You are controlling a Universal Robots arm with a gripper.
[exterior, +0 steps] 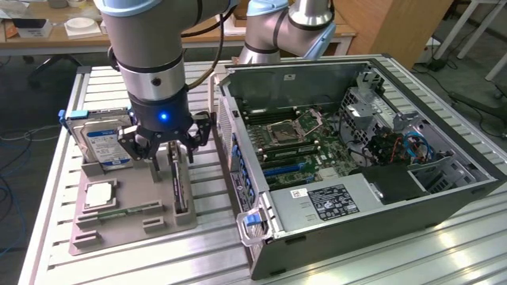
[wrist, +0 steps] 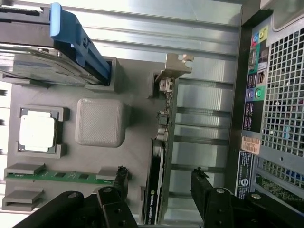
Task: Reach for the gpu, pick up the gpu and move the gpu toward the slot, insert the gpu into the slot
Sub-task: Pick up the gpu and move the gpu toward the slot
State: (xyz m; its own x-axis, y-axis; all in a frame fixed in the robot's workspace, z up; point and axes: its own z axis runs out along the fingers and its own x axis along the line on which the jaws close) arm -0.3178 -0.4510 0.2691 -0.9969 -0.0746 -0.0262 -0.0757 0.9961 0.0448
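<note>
**Inspector:** Take it from the exterior view's left. What does the fixture hold?

**Assistant:** The grey tray (exterior: 119,228) carries a hard drive (exterior: 107,145) standing at its far corner and a processor chip (exterior: 101,195) lying flat. The gpu (exterior: 180,187) stands on edge along the tray's side nearest the case.

**Inspector:** And the claw?

**Assistant:** The gripper (exterior: 170,155) hangs directly above the card, spread open and holding nothing. In the wrist view one fingertip (wrist: 121,176) sits on each side of the gpu's thin edge (wrist: 154,190). Neither touches it, and the card lies nearer one finger than the other.

**Inspector:** Long axis?

**Assistant:** It runs from the silver bracket (wrist: 173,71) back between the fingers, so closing would pinch across the card's thickness. I judge the alignment sound, if slightly off centre.

**Inspector:** Further right?

**Assistant:** The open computer case (exterior: 380,231), with the slot (exterior: 284,170) on its board, stands well apart from the card. The gpu is not yet lifted.
</note>
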